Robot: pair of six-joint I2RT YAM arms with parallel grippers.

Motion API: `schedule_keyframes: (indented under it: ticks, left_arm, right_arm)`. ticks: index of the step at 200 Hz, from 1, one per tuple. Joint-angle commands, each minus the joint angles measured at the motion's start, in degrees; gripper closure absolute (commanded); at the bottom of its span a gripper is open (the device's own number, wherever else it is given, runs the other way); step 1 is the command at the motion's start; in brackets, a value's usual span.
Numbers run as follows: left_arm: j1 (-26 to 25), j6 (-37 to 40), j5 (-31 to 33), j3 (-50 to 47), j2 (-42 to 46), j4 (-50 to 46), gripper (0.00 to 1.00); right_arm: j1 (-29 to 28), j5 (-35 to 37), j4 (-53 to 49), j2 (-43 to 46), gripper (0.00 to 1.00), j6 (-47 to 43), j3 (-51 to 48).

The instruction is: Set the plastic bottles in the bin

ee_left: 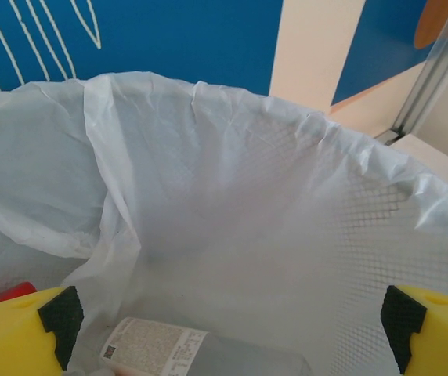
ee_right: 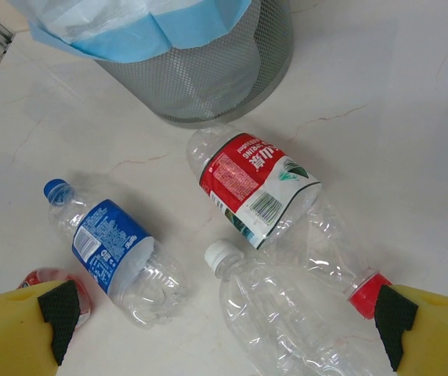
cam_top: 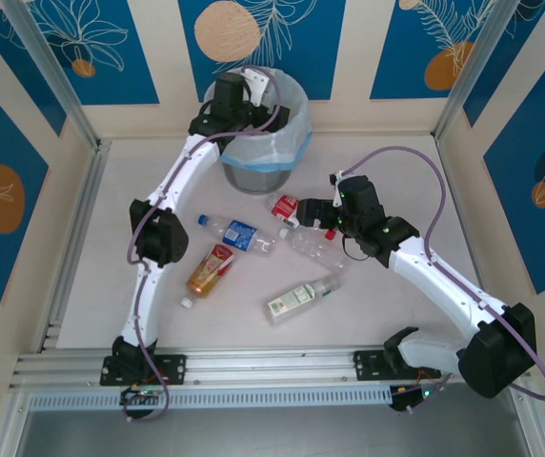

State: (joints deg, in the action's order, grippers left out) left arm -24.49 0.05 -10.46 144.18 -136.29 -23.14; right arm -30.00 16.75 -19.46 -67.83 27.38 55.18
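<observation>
The bin (cam_top: 263, 152), grey mesh lined with a white bag, stands at the back. My left gripper (cam_top: 246, 95) hangs open over its mouth. Inside, a bottle (ee_left: 185, 352) with a white printed label lies on the bag's floor, below the open left gripper (ee_left: 228, 329). Several plastic bottles lie on the table: blue-labelled (cam_top: 239, 233), gold-red (cam_top: 211, 269), green-white (cam_top: 301, 298), red-labelled (cam_top: 287, 208) and an unlabelled clear one (cam_top: 320, 249). My right gripper (cam_top: 315, 219) is open above the red-labelled bottle (ee_right: 255, 184) and the white-capped clear bottle (ee_right: 287, 313), holding nothing.
The blue-labelled bottle (ee_right: 110, 247) lies left of the right gripper (ee_right: 220, 321), and the bin's mesh wall (ee_right: 208, 78) stands just beyond. A white cap (cam_top: 186, 303) sits on the gold-red bottle. Aluminium rails (cam_top: 72, 248) border the table's left and near edges.
</observation>
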Motion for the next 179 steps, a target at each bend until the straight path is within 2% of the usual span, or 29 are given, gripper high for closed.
schedule_keyframes:
  ticks: [1, 60, 77, 113, 139, 179]
  left_arm:
    - [0.28, -1.80, -4.51, 2.08, 5.84, -2.74, 0.01]
    - [0.23, -0.97, -1.57, 2.07, 8.30, -3.23, 0.01]
    - [0.28, -3.65, -2.68, 2.09, 9.64, -4.56, 0.01]
    - [0.06, -10.66, -9.71, 0.40, 14.31, -11.04, 0.01]
    - [-1.70, -11.46, -9.82, -11.43, 21.76, -9.21, 0.01]
    - [-6.20, -10.30, -3.54, -33.99, 35.03, -1.80, 0.01]
  right_arm:
    - [-0.32, 0.42, -0.57, -0.76, 0.01, 0.81, 1.86]
    - [-0.32, 0.92, -3.02, -2.22, 0.01, 2.16, 2.83]
    - [-0.32, 1.26, -3.81, -2.04, 0.01, 2.24, 2.83]
    - [-0.32, 2.49, -6.61, -1.94, 0.01, 2.33, 1.89]
    - [-0.32, 2.83, -8.81, -2.13, 0.01, 2.87, 1.23]
    - [-0.35, 2.24, -12.65, -2.48, 0.01, 3.02, -0.01]
